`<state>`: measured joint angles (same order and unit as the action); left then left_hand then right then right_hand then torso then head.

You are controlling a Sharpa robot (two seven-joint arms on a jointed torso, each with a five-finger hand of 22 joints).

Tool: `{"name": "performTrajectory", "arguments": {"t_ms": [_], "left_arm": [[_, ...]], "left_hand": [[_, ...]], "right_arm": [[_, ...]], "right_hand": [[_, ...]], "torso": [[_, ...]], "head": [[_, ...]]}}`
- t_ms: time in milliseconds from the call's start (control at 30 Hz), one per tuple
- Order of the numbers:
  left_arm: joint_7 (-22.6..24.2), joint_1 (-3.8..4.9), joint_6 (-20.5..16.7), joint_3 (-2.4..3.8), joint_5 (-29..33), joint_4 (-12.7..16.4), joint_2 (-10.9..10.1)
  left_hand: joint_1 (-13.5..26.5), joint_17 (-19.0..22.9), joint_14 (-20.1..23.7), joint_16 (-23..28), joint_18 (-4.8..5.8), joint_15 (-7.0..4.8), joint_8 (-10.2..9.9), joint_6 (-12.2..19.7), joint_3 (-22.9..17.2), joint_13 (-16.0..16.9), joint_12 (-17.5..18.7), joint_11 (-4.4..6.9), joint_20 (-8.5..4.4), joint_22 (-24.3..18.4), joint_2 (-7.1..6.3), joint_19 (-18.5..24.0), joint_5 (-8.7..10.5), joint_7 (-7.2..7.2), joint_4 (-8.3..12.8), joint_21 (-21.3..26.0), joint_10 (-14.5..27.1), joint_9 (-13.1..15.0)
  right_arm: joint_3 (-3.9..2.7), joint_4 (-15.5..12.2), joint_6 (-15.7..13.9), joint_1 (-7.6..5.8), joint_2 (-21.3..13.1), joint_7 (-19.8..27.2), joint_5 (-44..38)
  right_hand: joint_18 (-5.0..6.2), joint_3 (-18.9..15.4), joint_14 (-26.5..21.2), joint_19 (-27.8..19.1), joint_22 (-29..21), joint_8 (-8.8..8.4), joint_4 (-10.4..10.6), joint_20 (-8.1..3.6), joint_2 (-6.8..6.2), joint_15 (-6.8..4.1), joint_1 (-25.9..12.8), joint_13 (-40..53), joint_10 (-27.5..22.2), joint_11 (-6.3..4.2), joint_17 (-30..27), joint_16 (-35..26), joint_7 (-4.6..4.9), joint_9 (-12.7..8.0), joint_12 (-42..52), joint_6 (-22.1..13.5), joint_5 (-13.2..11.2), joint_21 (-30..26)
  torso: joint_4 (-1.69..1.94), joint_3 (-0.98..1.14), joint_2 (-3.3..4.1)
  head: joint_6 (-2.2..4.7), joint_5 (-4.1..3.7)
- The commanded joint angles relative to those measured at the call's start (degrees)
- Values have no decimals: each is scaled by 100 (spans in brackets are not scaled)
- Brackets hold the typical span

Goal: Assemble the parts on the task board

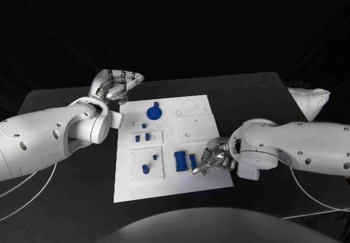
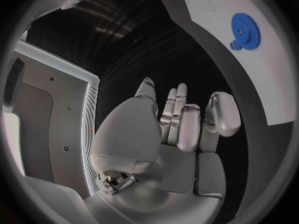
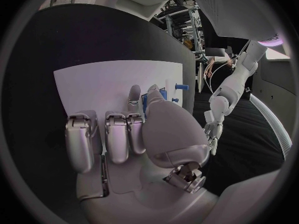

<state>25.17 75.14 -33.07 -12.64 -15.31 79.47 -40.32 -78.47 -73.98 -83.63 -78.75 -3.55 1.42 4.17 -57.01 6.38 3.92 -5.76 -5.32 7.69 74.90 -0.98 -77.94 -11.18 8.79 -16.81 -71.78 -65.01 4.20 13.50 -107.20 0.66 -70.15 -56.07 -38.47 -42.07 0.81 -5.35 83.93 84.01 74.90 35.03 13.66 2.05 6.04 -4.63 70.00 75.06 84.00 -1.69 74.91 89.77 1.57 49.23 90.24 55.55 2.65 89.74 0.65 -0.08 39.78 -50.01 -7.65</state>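
two silver hands work at opposite edges of the white board [image 1: 197, 121]. the right hand [image 1: 214, 159] sits low over the board's near right corner, its fingers [image 1: 202, 167] curled down beside a narrow blue bar [image 1: 192, 161]; whether they grip it or just touch it cannot be told. just past that bar, on the side away from the fingers, lies a wider blue block [image 1: 180, 160]. in the right wrist view the fingers [image 3: 118, 134] bend in toward the palm above the board [image 3: 99, 89], with blue pieces [image 3: 163, 95] peeking out by the fingertips.

further out from the right hand, a panel holds a small blue peg and a rounded piece [image 1: 146, 167], and beyond that two small blue blocks [image 1: 142, 137] sit side by side. a blue gear [image 1: 154, 112] lies near the board's far left corner.

the left hand [image 1: 117, 83] hovers off the board over the black table [image 1: 66, 98], just beyond that far left corner, fingers loosely bent and apart, holding nothing. in the left wrist view its fingers [image 2: 187, 124] point up beside the board's edge, and the gear [image 2: 246, 31] lies well apart from them.
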Motion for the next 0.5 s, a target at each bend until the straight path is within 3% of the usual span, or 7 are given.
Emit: {"name": "performTrajectory", "arguments": {"t_ms": [33, 500], "left_arm": [[29, 0, 89, 4, -30, 5, 11], [28, 0, 96, 4, -30, 13, 19]], "left_hand": [[-6, 6, 37, 31, -67, 5, -23, 33, 39, -5, 27, -17, -16, 827, 46, 8, -22, 3, 10, 36, 14, -6], [-6, 6, 37, 31, -67, 5, -23, 33, 39, -5, 27, -17, -16, 827, 46, 8, -22, 3, 10, 36, 14, -6]], "right_arm": [[1, 35, 41, 8, 28, -15, -135], [1, 157, 45, 9, 116, -5, -230]], "right_hand": [[-81, -2, 607, 599, 1510, 17, -34, -34, 36, -27, 26, 1494, 600, -26, 1509, 23, -18, 8, -24, -7, 20, 26], [-81, 46, 607, 599, 1510, -5, -98, -41, 92, -35, 139, 1494, 600, -43, 1509, 23, -35, 50, -24, -5, 23, 26]], "torso": [[3, 0, 0], [2, -1, 4]], "head": [[1, 1], [1, 1]]}}
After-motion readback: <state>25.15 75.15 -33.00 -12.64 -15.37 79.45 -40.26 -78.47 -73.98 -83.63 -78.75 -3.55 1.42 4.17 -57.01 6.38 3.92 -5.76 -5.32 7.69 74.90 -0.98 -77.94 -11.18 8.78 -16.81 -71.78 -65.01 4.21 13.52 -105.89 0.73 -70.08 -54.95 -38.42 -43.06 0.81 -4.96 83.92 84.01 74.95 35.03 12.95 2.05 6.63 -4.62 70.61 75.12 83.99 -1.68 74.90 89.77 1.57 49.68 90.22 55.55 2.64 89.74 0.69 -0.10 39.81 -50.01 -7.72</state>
